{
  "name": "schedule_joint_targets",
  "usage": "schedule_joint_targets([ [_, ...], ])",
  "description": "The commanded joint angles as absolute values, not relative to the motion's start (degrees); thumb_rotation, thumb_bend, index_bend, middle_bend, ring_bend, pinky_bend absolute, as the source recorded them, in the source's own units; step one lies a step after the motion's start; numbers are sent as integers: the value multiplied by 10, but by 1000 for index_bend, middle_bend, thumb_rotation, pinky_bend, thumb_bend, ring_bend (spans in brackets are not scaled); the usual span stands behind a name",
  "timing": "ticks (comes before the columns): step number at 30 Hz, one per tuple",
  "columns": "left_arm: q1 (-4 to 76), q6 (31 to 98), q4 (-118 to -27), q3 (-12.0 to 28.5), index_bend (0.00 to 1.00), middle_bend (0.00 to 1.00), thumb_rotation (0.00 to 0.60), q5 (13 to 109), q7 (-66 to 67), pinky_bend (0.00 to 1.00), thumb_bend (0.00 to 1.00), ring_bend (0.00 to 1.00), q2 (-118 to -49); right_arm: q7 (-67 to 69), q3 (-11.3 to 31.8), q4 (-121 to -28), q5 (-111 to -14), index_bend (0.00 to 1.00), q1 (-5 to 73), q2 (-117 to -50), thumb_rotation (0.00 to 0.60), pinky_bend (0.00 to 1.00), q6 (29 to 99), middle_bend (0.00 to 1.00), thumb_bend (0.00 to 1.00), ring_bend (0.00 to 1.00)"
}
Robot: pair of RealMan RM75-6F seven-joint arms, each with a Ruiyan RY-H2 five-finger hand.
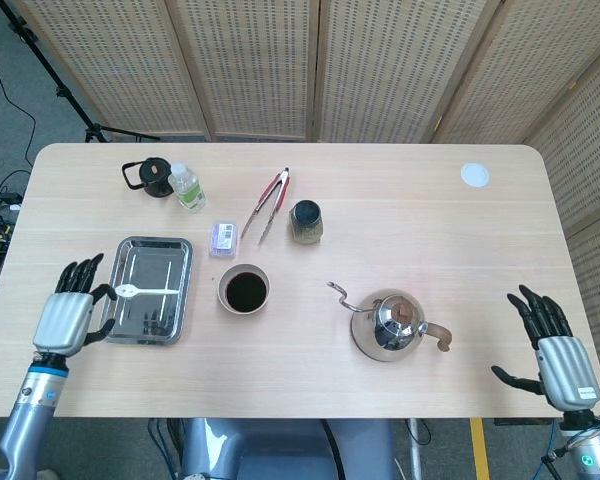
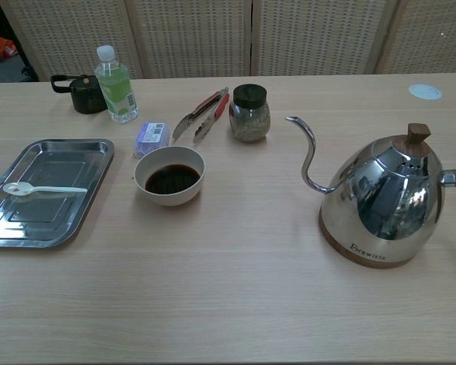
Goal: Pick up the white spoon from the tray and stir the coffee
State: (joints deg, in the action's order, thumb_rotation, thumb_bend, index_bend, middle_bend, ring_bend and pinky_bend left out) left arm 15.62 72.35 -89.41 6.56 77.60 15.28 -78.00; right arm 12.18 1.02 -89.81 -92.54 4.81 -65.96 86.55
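Observation:
A white spoon (image 1: 146, 291) (image 2: 43, 188) lies across the steel tray (image 1: 180, 300) (image 2: 91, 194), its bowl toward the tray's left edge. Right of the tray stands a pale bowl of dark coffee (image 1: 244, 289) (image 2: 169, 176). In the head view my left hand (image 1: 70, 312) hovers just left of the tray, fingers spread, holding nothing. My right hand (image 1: 554, 354) is at the table's front right corner, fingers apart and empty. Neither hand shows in the chest view.
A steel kettle (image 1: 390, 324) (image 2: 384, 199) stands right of the bowl, spout pointing toward it. Behind are red tongs (image 1: 267, 202), a spice jar (image 1: 306, 221), a purple packet (image 1: 223, 237), a green bottle (image 1: 187, 187), a black pot (image 1: 151, 177) and a white disc (image 1: 474, 174).

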Motion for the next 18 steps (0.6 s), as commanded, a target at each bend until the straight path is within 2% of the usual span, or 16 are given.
schedule_joint_targets([
  [1,176,703,-898,77,481,0,600,748,188,0,275,0,-797,127,10,-899,-925,0,49,-658,600,0,866,0,0,0],
  [7,204,663,-873,93,481,0,600,688,223,0,315,0,-825,147,14,-901,-921,0,48,-649,600,0,871,0,0,0],
  [18,231,627,-826,103,481,0,600,637,226,0,362,0,-852,160,16,-901,-919,0,50,-644,600,0,868,0,0,0],
])
